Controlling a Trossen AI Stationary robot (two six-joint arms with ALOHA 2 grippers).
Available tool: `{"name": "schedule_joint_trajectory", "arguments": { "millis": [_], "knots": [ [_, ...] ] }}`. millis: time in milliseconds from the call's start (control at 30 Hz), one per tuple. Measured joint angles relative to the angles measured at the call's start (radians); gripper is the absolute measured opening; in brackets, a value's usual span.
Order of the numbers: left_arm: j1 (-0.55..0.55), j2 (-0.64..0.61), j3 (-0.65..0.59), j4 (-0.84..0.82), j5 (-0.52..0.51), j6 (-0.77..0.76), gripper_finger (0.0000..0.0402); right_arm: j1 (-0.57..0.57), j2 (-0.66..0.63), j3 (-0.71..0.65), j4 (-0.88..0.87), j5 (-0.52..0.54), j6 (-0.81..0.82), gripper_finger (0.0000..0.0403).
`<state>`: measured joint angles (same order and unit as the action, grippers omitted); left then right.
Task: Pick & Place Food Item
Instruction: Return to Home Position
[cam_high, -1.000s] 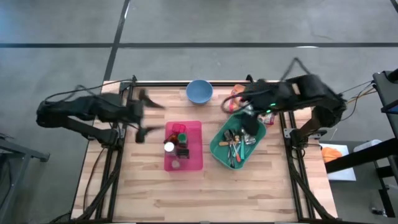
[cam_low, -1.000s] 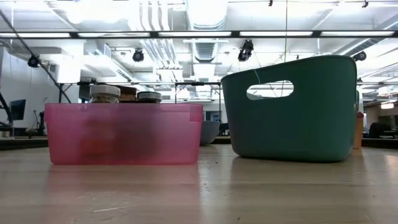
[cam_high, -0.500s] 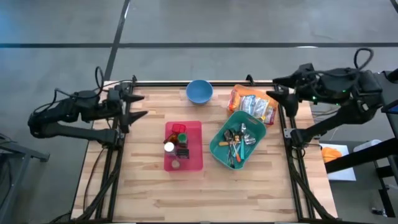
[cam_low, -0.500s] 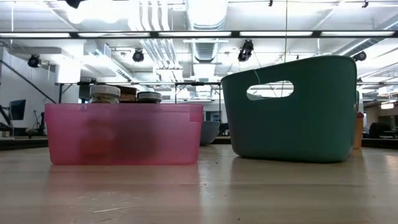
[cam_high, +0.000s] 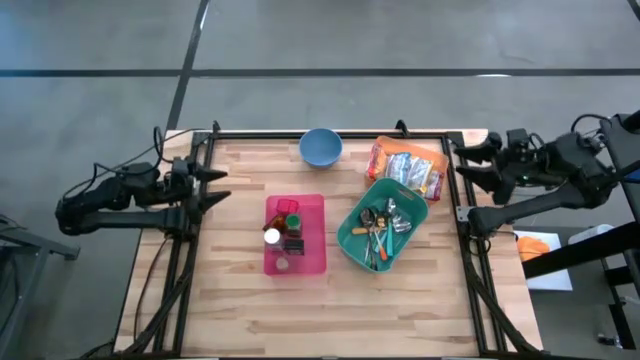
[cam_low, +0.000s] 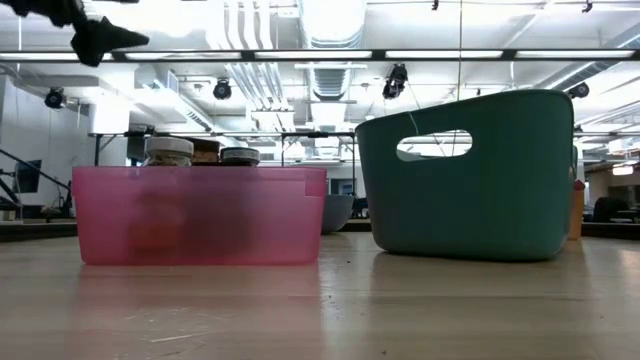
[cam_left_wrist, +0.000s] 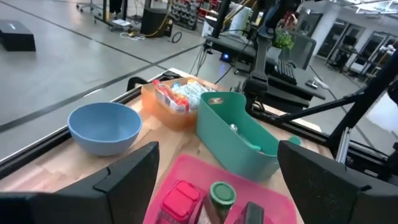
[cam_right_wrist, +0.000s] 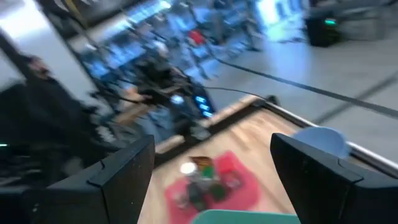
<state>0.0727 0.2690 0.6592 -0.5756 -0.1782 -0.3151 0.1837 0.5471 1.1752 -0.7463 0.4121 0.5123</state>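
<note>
Left tool (cam_high: 215, 185) hangs at nine o'clock off the surface (cam_high: 330, 310), spread wide; right tool (cam_high: 468, 160) at two o'clock, spread too. Spice jars (cam_high: 272, 237) sit in the red bin (cam_high: 312, 255), with the green bin (cam_high: 410, 225) at its three o'clock.

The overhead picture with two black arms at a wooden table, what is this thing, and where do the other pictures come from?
It is a robot with two arms, each ending in a two-finger claw. One camera looks down, one sits level with the table, one rides on each wrist. The left claw and right claw are open, empty, at the table's side edges. On it: a pink bin of jars, a green bin of cutlery, a blue bowl and an orange tray of snack packets.
</note>
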Motion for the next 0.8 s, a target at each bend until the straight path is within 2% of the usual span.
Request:
{"name": "schedule_joint_trajectory", "arguments": {
  "millis": [167,333,567,733,800],
  "knots": [
    [0.0,-0.067,-0.064,-0.005,0.0,0.0,0.033,0.0,-0.198,-0.215,0.152,-0.078,-0.001,0.0314],
    [0.0,-0.135,-0.127,0.0,0.02,-0.015,0.033,0.0,-0.349,-0.386,0.161,-0.143,-0.02,0.0314],
    [0.0,-0.254,-0.237,0.006,0.118,-0.034,0.033,0.0,-0.532,-0.58,0.269,-0.168,-0.028,0.0314],
    [-0.001,-0.258,-0.29,0.017,0.133,-0.057,0.033,0.0,-0.526,-0.642,0.343,-0.281,-0.064,0.0314],
    [-0.001,-0.26,-0.322,0.067,0.141,-0.057,0.033,0.0,-0.514,-0.654,0.381,-0.288,-0.067,0.0314]
  ]
}}
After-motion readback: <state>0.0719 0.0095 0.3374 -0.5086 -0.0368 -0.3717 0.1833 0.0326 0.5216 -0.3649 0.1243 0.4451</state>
